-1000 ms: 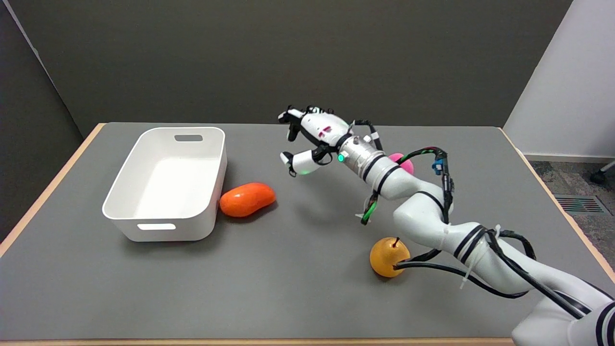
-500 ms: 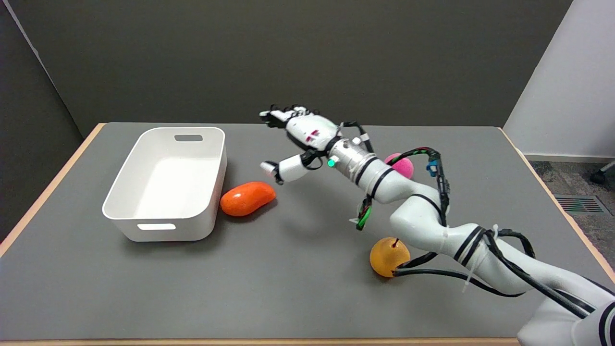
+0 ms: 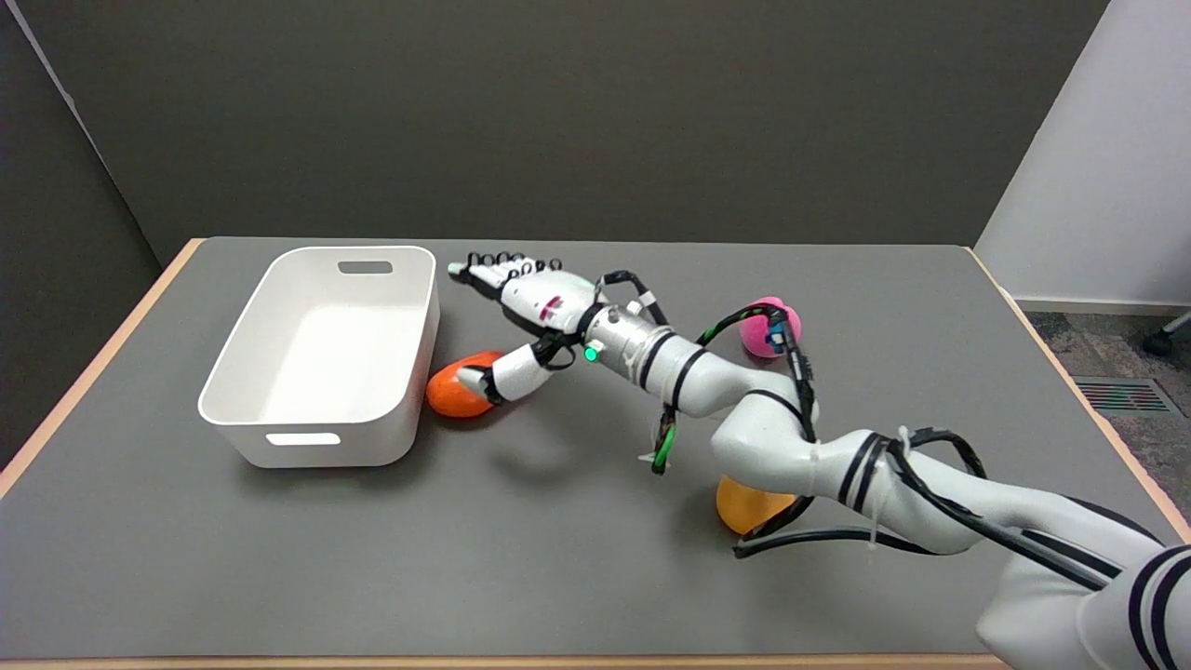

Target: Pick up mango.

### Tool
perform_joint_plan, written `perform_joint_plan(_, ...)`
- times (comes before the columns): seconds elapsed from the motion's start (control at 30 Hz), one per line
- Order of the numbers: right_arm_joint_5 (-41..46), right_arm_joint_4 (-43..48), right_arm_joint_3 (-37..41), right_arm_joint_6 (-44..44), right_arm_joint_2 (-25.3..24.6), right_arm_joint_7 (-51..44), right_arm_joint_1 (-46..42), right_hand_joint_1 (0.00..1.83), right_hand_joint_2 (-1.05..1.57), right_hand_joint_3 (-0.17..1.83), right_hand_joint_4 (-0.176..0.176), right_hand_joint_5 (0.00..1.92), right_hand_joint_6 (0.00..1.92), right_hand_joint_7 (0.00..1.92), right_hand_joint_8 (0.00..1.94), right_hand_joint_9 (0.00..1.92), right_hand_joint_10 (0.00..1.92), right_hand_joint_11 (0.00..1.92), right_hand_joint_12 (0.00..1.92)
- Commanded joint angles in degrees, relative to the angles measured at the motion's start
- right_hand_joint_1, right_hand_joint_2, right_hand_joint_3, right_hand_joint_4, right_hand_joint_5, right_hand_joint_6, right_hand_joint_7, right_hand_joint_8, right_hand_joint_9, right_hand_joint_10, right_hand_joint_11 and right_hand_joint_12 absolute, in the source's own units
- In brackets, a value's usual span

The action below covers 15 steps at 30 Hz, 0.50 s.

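Note:
The mango (image 3: 453,391), orange-red and oblong, lies on the grey table right beside the white bin (image 3: 321,354). My right hand (image 3: 521,312) hovers just over it with its fingers stretched out flat toward the bin. The thumb (image 3: 507,375) reaches down in front of the mango and hides its right half. Nothing is held in the hand.
A pink fruit (image 3: 772,328) lies behind the forearm at the centre right. A yellow-orange round fruit (image 3: 744,502) sits partly under the arm's elbow. The white bin holds nothing that I can see.
The right hand has moved left and down from mid-table to just above the mango, and its fingers have straightened out. The mango has not moved.

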Motion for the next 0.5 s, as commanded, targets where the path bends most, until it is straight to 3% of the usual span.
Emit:
perform_joint_plan(0.03, 5.0, -11.6, -7.8, 1.6, -3.3, -0.2, 4.4, 0.50, 0.55, 0.94, -0.034, 0.05, 0.13, 0.10, 0.32, 0.04, 0.62, 0.04, 1.06)
perform_joint_plan(0.5, 5.8, -11.6, -8.0, 1.6, -3.0, 0.2, 3.1, 0.52, 0.57, 0.95, -0.054, 0.06, 0.15, 0.13, 0.32, 0.05, 0.63, 0.05, 1.06)
